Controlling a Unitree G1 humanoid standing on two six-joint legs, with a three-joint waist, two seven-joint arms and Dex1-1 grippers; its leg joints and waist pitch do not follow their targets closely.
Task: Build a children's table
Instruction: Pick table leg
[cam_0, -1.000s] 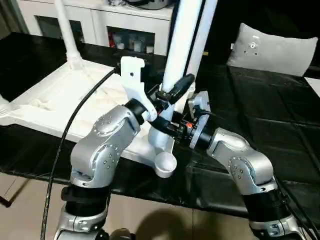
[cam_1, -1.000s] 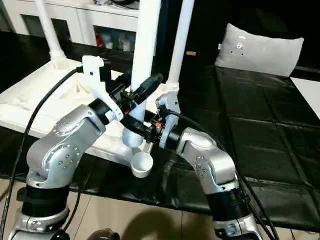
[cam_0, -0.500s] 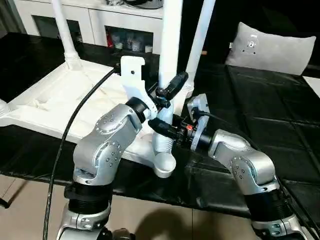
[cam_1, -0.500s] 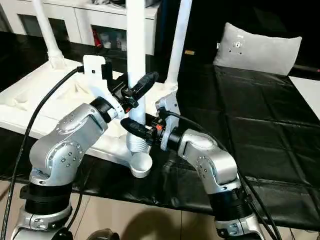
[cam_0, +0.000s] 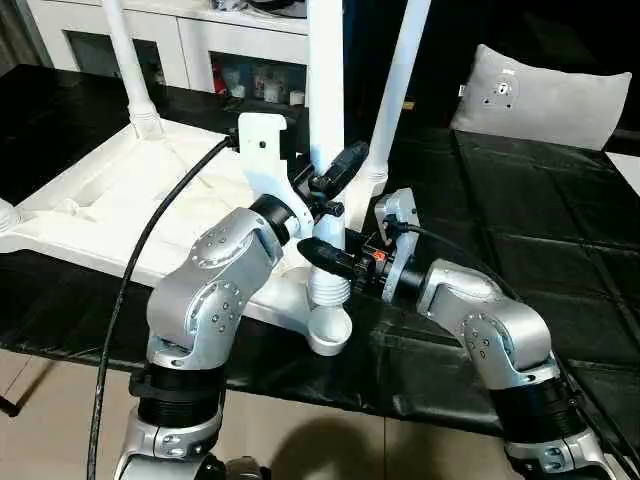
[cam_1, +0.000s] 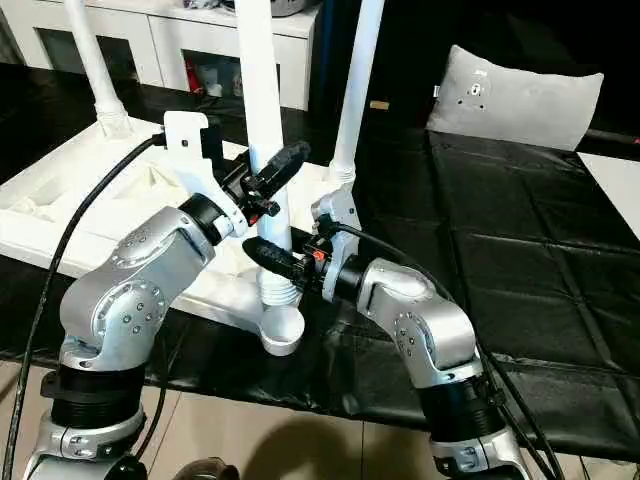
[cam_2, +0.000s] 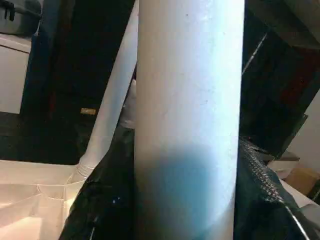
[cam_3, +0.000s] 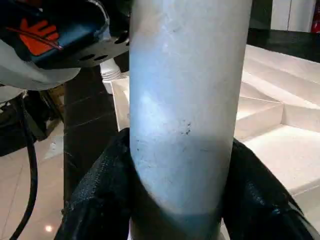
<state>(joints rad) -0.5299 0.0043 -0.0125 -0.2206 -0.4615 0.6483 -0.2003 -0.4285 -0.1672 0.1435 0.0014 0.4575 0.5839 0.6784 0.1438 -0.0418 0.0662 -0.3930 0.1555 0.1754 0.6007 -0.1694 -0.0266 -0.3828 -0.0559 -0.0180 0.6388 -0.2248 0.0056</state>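
While upright, leg (cam_0: 325, 150) sits between both hands.

**White children's table, upside down, with legs standing**

The table top (cam_0: 120, 200) lies flipped, ribbed underside up, on a black surface. One long white leg (cam_0: 325, 90) stands upright at the near corner, its ribbed lower end just above the round corner socket (cam_0: 328, 330), which faces up. Two more legs are seated in far corners: one (cam_0: 130, 70) at the far left, another (cam_0: 400, 90) behind the near leg, leaning slightly.
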